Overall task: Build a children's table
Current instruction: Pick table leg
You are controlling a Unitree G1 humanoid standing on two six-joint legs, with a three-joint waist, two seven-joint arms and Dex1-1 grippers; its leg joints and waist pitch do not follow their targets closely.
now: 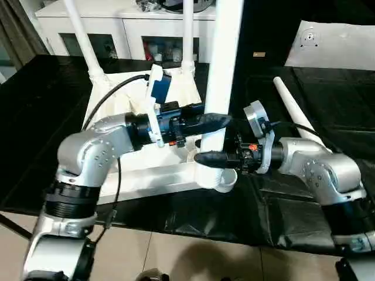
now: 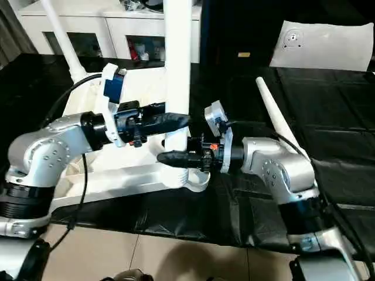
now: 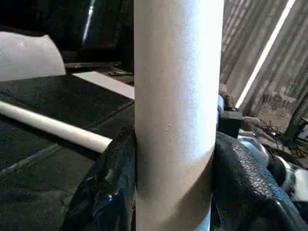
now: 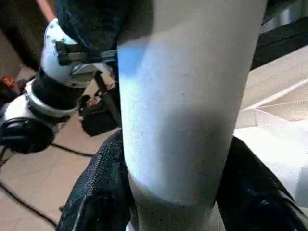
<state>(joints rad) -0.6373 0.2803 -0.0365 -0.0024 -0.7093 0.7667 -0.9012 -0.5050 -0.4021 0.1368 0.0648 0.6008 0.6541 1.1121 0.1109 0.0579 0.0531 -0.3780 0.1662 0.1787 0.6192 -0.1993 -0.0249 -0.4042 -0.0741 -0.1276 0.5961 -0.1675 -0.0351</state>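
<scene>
Both grippers, left (image 1: 218, 122) above right (image 1: 206, 158), clamped the upright leg (image 1: 224, 64) between their fingers, just above the tabletop's (image 1: 146, 175) corner socket (image 1: 221, 180)

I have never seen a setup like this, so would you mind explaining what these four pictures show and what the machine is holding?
It is a humanoid robot with two silver arms. Two pictures come from cameras on its head; the other two from cameras on its wrists. On the black work table lies an upturned white tabletop with two legs already standing at its far corners. The left gripper and right gripper both clamp a third leg upright over a near corner socket. A fourth leg lies loose on the table.
</scene>
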